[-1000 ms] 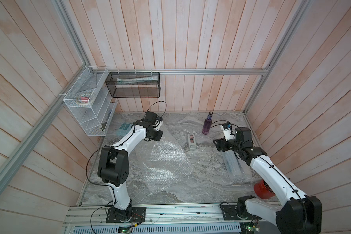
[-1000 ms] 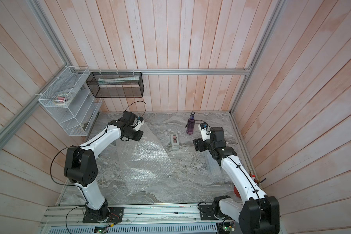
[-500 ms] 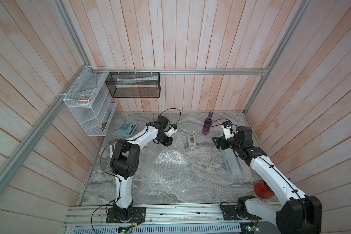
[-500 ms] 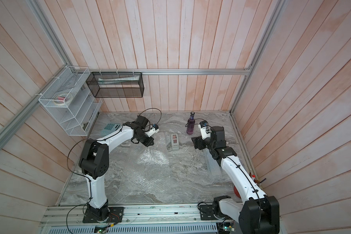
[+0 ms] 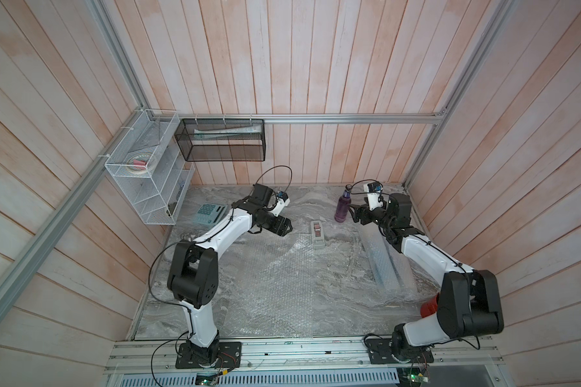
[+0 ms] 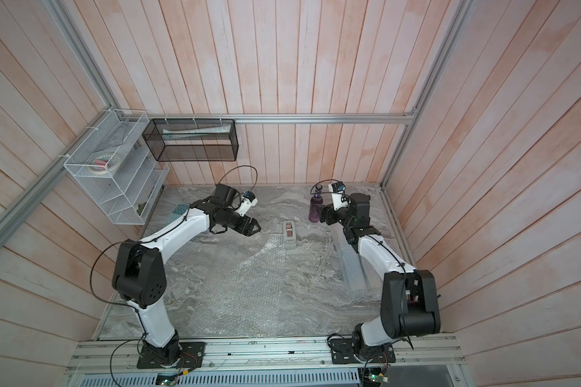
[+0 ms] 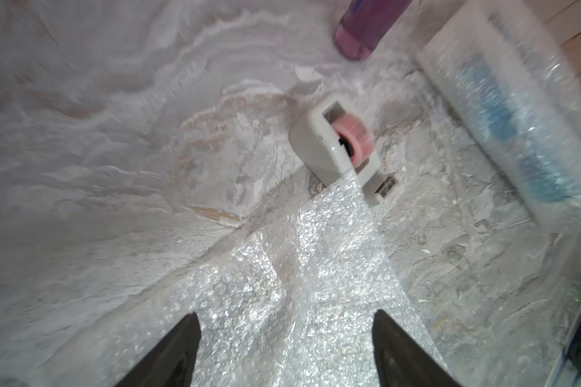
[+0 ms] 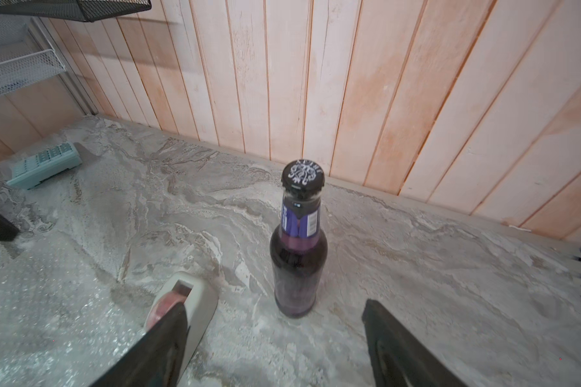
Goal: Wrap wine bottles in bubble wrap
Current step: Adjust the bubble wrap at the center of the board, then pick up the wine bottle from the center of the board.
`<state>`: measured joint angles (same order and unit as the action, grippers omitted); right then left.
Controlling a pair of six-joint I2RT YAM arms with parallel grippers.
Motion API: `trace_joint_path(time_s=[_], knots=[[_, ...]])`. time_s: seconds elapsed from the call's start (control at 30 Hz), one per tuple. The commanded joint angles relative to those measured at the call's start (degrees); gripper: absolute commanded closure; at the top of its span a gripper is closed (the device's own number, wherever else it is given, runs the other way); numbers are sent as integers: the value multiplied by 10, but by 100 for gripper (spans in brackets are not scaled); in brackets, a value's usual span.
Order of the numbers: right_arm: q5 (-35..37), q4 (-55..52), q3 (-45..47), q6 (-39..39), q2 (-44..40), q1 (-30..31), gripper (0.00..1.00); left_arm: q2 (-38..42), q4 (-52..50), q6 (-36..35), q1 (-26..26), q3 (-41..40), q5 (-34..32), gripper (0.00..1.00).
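While bubble wrap (image 5: 282, 284) lies flat at centre as a bed, purple wine bottle (image 5: 342, 209) stands upright at one o'clock, right gripper (image 5: 353, 214) gaping beside it, seemingly to grab; left gripper (image 5: 284, 229) open, empty, at eleven.

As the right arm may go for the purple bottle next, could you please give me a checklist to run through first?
1. Purple glass bottle with dark cap standing upright, unwrapped: ok.
2. Right pincer open, aimed at the bottle, apart from it: ok.
3. Left pincer open and empty: ok.
4. Clear bubble-wrap sheet lying flat: not ok, far corner rumpled.
5. Sheet clear of grey tape dispenser: cannot tell.
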<state>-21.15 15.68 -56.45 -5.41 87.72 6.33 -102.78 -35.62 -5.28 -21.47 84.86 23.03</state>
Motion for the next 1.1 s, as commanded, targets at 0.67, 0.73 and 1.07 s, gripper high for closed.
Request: trace_joint_path(time_s=[0.67,0.73,1.07], knots=[[-101,104,-177,-34,233,-12,53,280,249,246,102,-332,180,2],[-99,102,-177,-46,227,-12,66,285,245,246,105,-336,184,2],[-67,40,-110,-124,38,-3,89,308,200,231,159,-333,216,2]])
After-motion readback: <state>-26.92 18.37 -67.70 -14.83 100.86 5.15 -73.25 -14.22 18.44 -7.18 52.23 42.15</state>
